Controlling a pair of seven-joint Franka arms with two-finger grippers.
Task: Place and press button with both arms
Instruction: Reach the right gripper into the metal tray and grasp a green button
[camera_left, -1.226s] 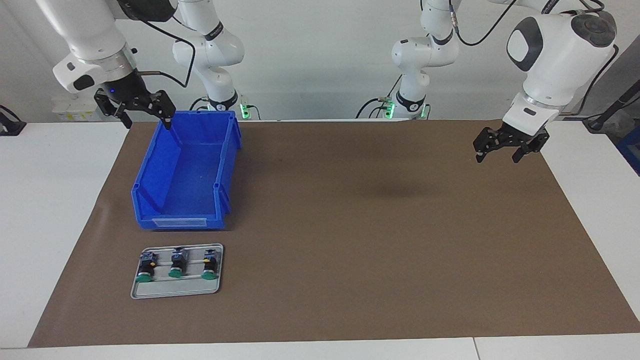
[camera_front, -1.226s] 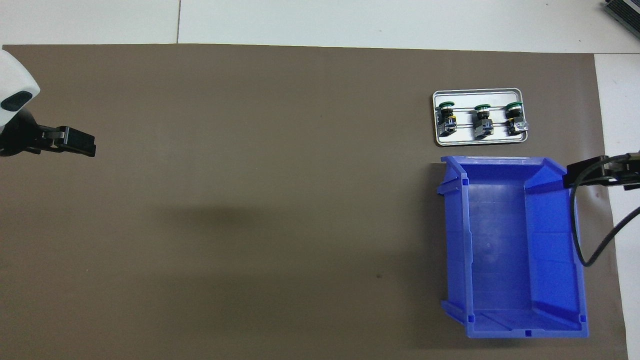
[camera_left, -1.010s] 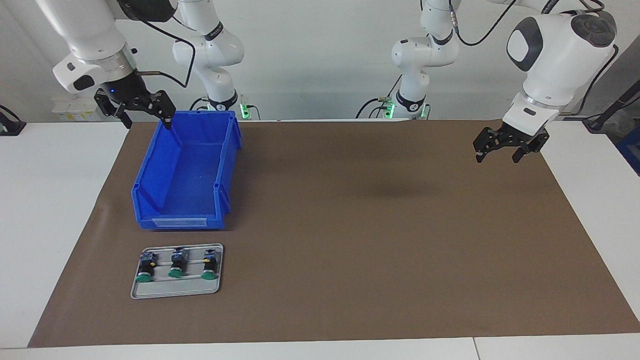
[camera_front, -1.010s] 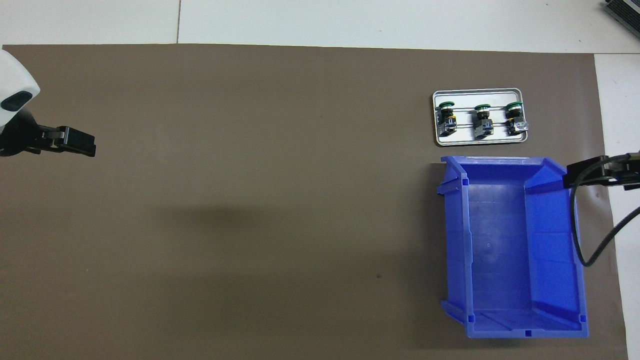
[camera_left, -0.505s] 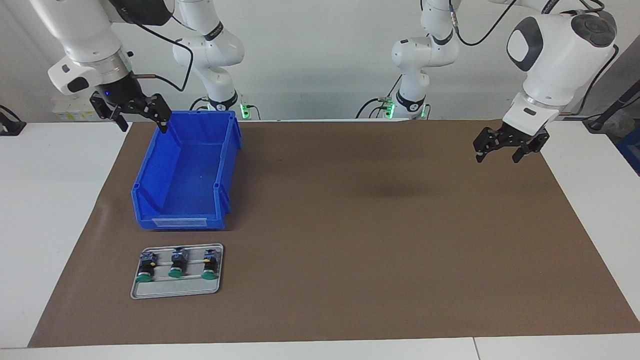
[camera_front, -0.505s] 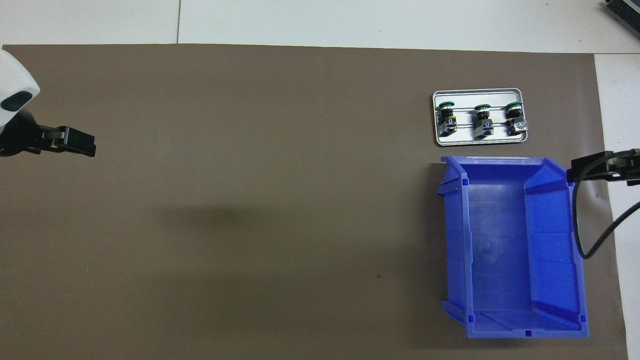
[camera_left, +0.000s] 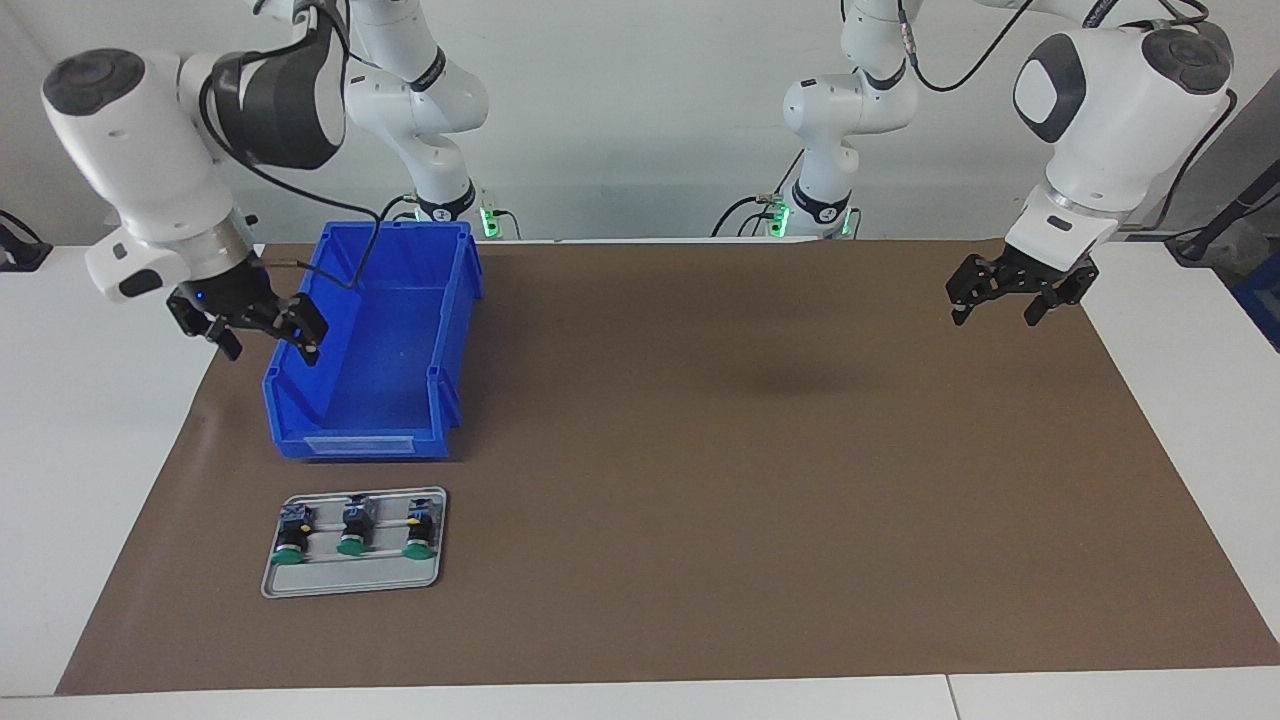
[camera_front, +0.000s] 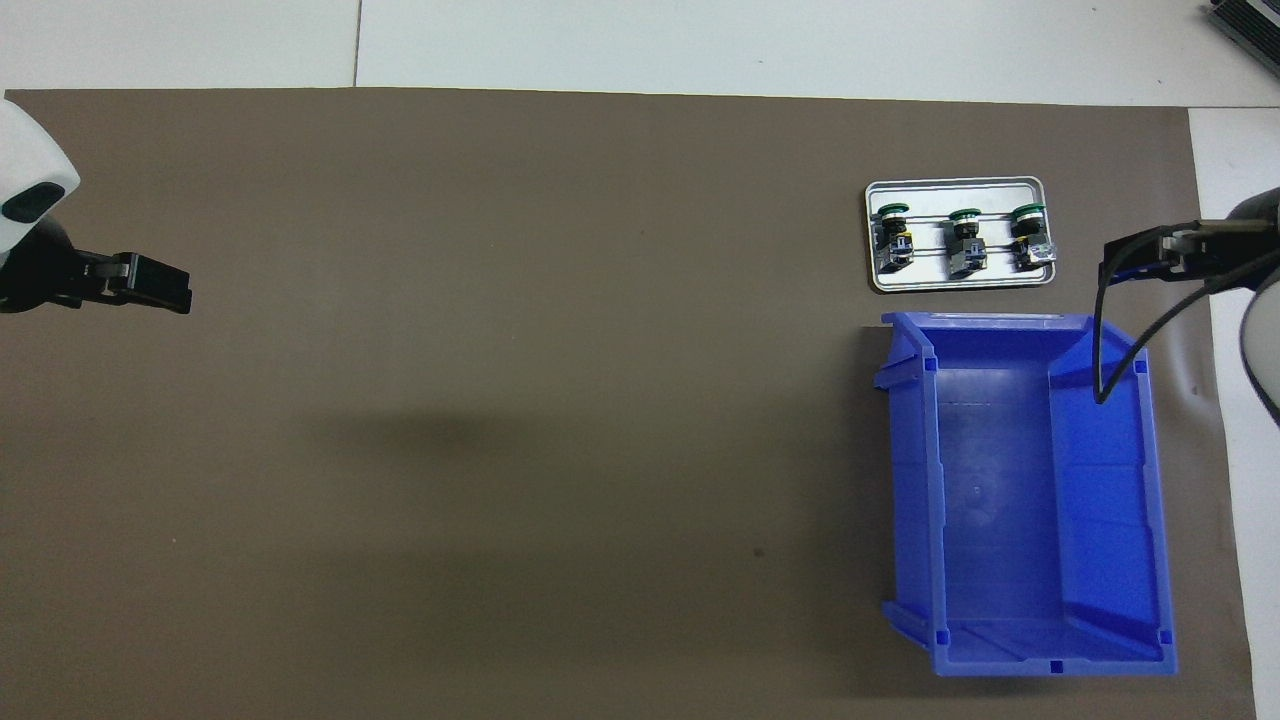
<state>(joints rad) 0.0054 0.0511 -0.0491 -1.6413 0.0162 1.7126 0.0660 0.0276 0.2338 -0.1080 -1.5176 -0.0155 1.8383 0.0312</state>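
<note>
- Three green-capped buttons are laid on their sides in a metal tray (camera_left: 352, 585), farther from the robots than the blue bin (camera_left: 372, 340), at the right arm's end of the table; caps are pointed away from the robots.
- Right gripper (camera_left: 262, 330) is seen w/ fingers spread wide, empty, raised over the mat beside the bin's side wall; buttons lie farther from the robots than it.
- Left gripper (camera_left: 1008, 298) is held wide, empty, waiting over the mat at the left arm's end, well apart from the tray.
- Right arm is judged much nearer, so likely 1st to pick; the button at its end of the row (camera_left: 289, 538) is closest.
- Height of the right gripper above the mat is shown only in facing view; overhead view shows the gripper, its cable and part of the wrist beside the tray.
</note>
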